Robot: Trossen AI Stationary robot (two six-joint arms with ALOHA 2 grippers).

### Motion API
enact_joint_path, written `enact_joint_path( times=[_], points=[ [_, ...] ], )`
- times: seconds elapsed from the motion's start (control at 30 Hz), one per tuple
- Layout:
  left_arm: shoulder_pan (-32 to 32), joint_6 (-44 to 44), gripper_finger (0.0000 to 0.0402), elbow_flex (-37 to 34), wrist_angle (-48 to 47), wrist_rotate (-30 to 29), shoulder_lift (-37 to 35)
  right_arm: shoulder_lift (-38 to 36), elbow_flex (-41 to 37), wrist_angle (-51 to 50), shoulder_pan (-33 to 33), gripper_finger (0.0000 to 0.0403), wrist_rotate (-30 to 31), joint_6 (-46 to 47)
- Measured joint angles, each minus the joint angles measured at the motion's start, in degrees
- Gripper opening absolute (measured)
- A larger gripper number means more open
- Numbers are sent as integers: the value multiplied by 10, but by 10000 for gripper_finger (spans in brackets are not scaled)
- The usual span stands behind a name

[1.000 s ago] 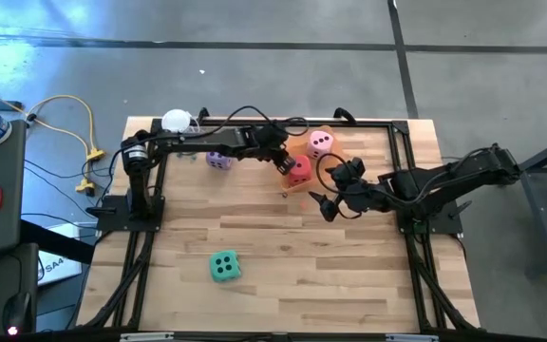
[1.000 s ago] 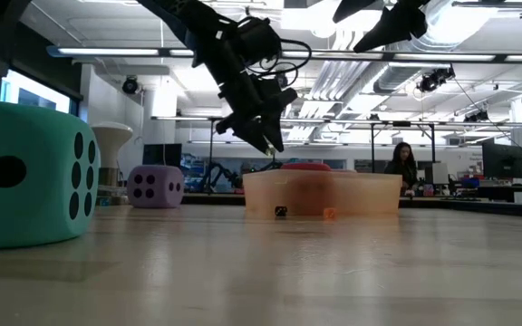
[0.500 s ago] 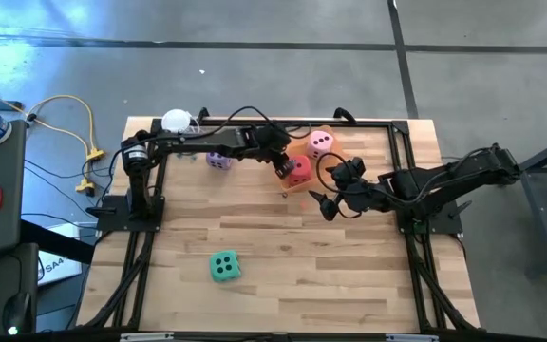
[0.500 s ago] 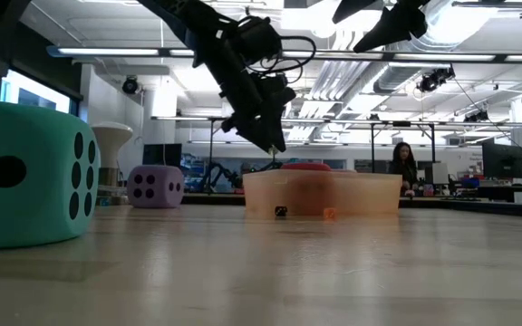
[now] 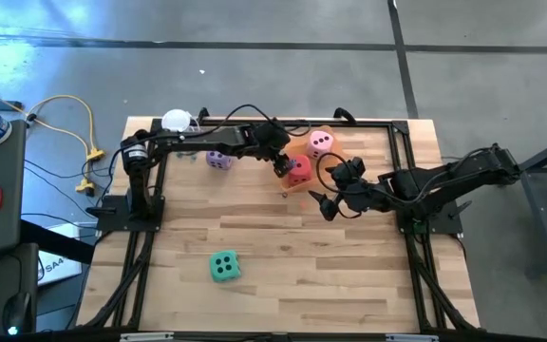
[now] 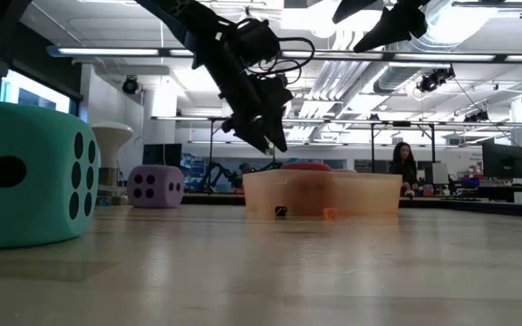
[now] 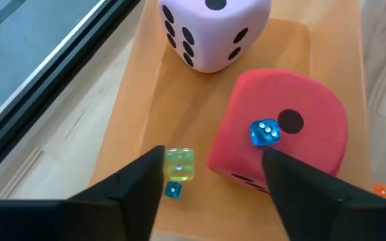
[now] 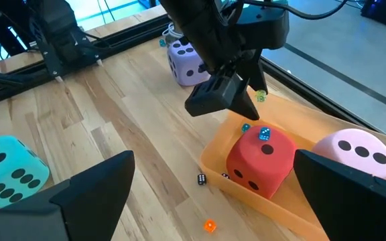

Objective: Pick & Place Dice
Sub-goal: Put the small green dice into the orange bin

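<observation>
The left gripper point(image 7: 203, 175), fingers apart and a small yellow-green die clinging to one tip, hovers over the orange tray point(image 5: 304, 182) at the table's 12 o'clock. A small blue die point(image 7: 265, 132) rests on the red die point(image 7: 283, 134); it may roll off. The right gripper point(image 5: 323, 202) waits open at 3 o'clock.
</observation>
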Motion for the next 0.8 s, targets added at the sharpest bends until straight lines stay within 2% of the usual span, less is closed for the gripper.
enact_joint_path(
  times=[0.1, 0.2, 0.37, 0.47, 0.53, 0.63, 0.7, 0.8],
  points=[
    [-2, -11, 285, 0, 0, 0, 3, 0, 0, 0, 0, 400, 0, -1],
    [-2, -45, 302, 0, -2, 9, 3, 0, 0, 0, 0, 400, 0, -2],
    [12, -70, 305, 0, 0, 105, -4, 0, 0, -4, 0, 400, 0, 3],
    [17, -65, 305, 0, 1, 131, -10, 0, 0, -32, -9, 400, 32, 75],
    [17, -58, 305, 0, -8, 132, -13, 0, 0, -75, -29, 400, 58, 150],
    [12, -39, 305, 0, -6, 133, -17, 0, -1, -141, -75, 400, 54, 219],
    [8, -37, 305, 0, 1, 135, -19, 0, -1, -143, -106, 400, 30, 225],
    [4, -15, 305, 0, 13, 136, -19, 0, -1, -100, -155, 400, -12, 180]
  ],
)
